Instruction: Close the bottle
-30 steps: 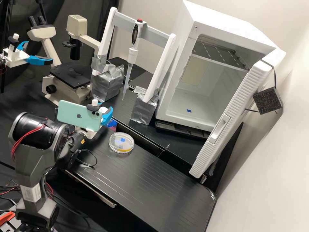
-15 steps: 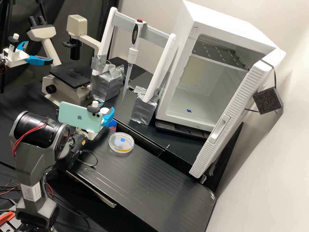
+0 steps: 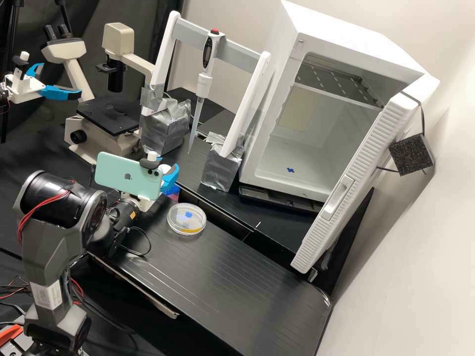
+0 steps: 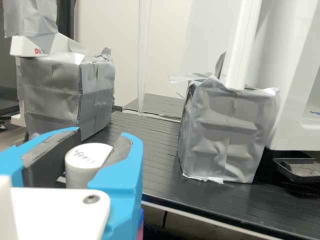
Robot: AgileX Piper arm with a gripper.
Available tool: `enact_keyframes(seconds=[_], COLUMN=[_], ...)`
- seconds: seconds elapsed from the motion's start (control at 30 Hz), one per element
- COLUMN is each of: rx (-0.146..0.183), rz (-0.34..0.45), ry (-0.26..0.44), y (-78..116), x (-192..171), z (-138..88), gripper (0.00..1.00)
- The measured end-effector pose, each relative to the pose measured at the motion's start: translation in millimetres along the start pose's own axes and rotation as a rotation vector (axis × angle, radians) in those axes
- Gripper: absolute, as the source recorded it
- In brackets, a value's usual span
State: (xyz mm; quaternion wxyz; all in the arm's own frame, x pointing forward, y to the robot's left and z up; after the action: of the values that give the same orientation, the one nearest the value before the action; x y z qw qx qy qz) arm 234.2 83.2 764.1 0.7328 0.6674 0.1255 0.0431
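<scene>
Between fingers (image 4: 123, 172), white cap (image 4: 82, 162) — partly hidden

Gripper (image 3: 168, 168) shifted a little toward the high view's right over the last second, dipping slightly in that view, then lifting, with the white cap (image 4: 82, 167) between its fingers and the mint phone (image 3: 127, 174) on its mount carried along.

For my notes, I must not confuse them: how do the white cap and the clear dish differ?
The white cap is opaque; the dish is see-through. The cap is held by the gripper; the dish lies on the bench. The cap bears dark writing; the dish, a yellow strip. Both are round.
</scene>
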Motion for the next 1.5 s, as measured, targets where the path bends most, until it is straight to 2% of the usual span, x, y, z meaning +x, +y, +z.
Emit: enact_keyframes(seconds=[0.3,0.73,1.17,1.5], rx=[0.004,0.004,-0.01,-0.009], rz=[-0.022,-0.021,-0.005,-0.023], ry=[0.017,0.018,0.003,0.007], y=[-2.4,-2.3,4.0,1.4], x=[0.6,0.6,-3.6,-8.4], z=[-6.4,-6.4,-0.1,-1.7], gripper=[0.0,0.0,0.0,0.0])
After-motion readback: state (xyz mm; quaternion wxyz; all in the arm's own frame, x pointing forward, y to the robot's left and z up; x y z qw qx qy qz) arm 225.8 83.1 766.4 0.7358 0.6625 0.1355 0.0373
